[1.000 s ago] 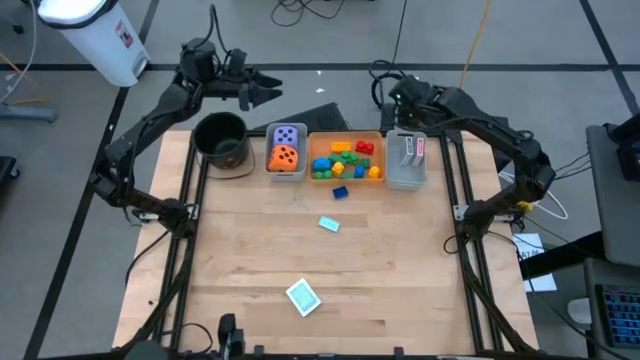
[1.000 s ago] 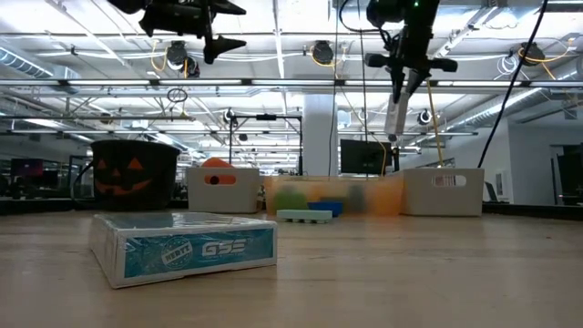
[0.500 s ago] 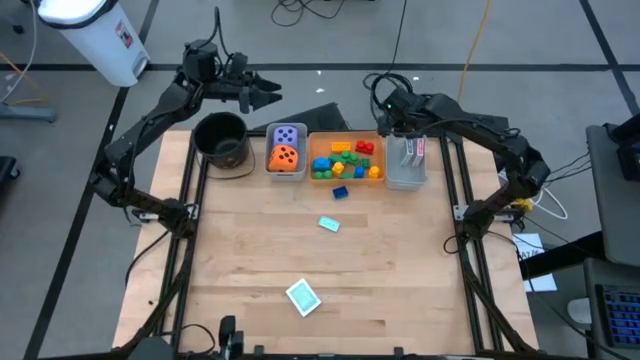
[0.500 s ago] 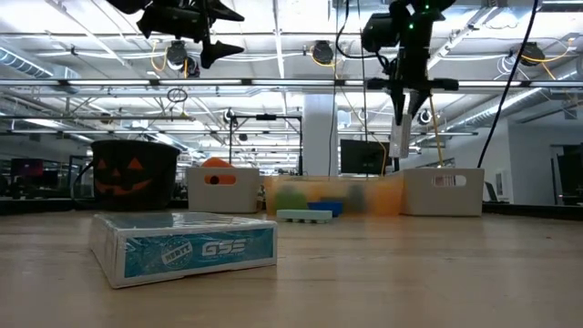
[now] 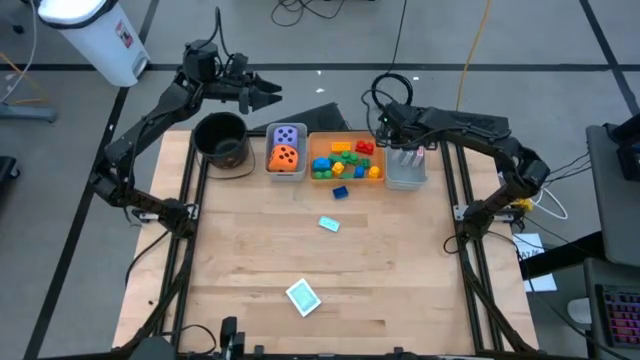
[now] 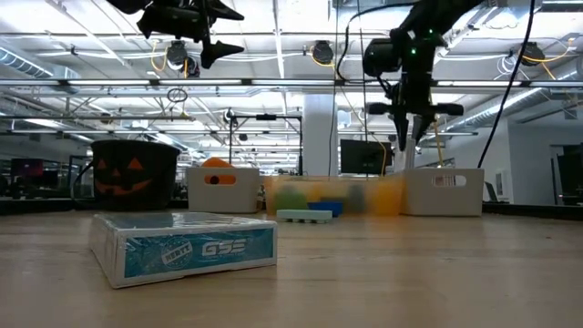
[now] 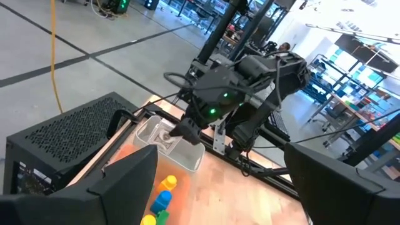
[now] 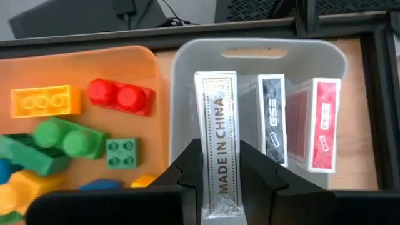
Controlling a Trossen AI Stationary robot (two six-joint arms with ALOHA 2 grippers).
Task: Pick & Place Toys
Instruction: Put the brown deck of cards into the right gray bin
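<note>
"MADE IN CHINA" on the held card pack point(image 8: 219, 140) — "GSE" on the teal pack point(image 6: 185, 248)

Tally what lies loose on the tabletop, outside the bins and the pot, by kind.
Card packs: 2
Blue brick: 1
Total: 3

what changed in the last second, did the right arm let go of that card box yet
Not yet. The right gripper, shut on the white card box, came down over the grey bin. The left gripper, dice, bricks and both teal packs stayed put.
</note>
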